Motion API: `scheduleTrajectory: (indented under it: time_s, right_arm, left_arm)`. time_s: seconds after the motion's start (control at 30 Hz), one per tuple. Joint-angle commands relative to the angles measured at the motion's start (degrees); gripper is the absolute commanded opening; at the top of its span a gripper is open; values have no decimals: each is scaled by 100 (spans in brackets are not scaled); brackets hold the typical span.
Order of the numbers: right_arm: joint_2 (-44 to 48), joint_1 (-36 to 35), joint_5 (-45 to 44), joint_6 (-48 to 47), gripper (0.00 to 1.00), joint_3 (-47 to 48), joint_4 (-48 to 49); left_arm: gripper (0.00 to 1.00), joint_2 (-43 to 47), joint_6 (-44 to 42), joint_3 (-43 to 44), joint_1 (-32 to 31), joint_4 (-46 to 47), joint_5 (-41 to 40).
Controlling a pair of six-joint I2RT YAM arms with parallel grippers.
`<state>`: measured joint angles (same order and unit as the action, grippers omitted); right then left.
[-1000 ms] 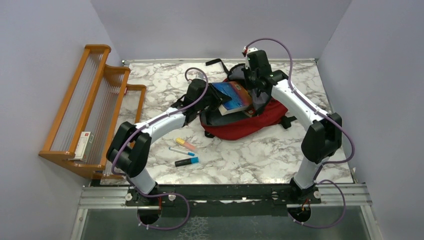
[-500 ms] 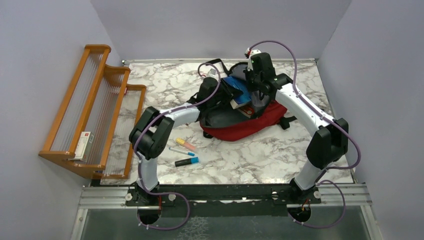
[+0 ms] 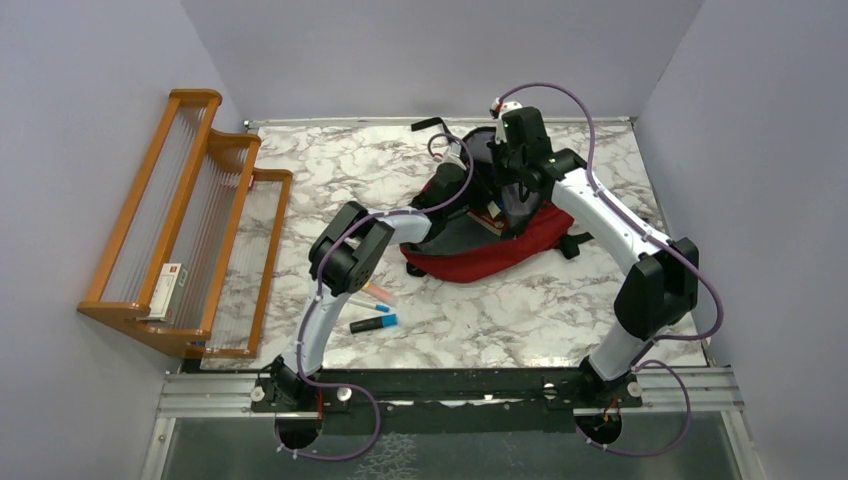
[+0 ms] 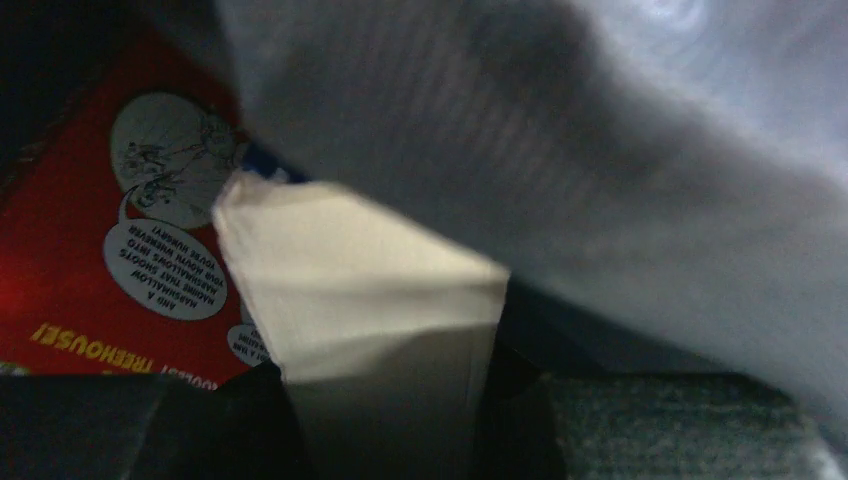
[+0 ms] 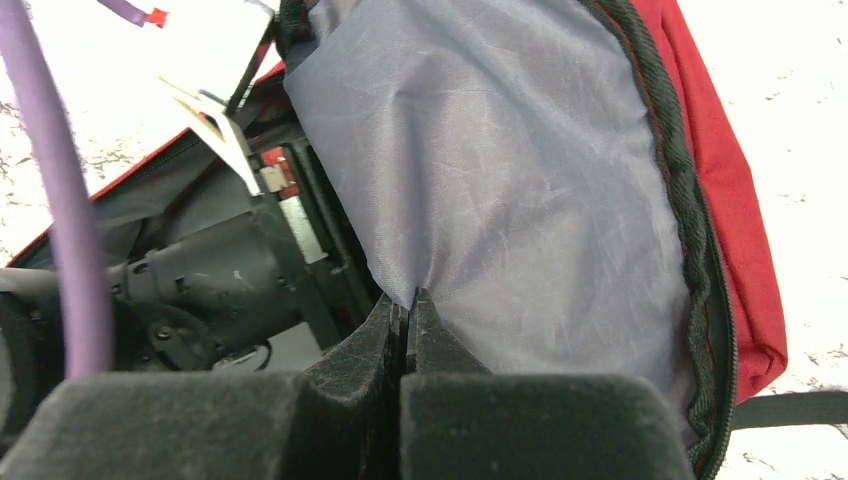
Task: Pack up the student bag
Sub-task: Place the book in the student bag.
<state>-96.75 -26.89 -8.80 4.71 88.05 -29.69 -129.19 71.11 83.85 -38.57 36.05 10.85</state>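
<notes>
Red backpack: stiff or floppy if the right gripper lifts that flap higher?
Likely floppy: the grey lining puckers into creases where the right gripper pinches it. The student bag lies slumped on the table, so it would probably sag rather than hold shape. With a book inside, it may drag, not lift cleanly.

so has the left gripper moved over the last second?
Yes. In the top view the left gripper, shut on the book, has gone away from the wooden rack, rightward and toward the back wall, into the open student bag.
</notes>
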Motion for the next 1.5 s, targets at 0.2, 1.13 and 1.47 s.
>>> scheduleTrajectory:
  time_s: [0.2,1.13,1.47]
  right_arm:
    - [319,-9,-9,74,1,-265,205]
    - [378,62,-395,10,1,-579,327]
    - [350,66,-469,-13,1,-596,309]
  left_arm:
    - [10,-411,43,590,-140,935,-31]
    - [90,260,-1263,971,-78,-2581,-198]
    - [91,642,-1617,835,-64,-3483,-148]
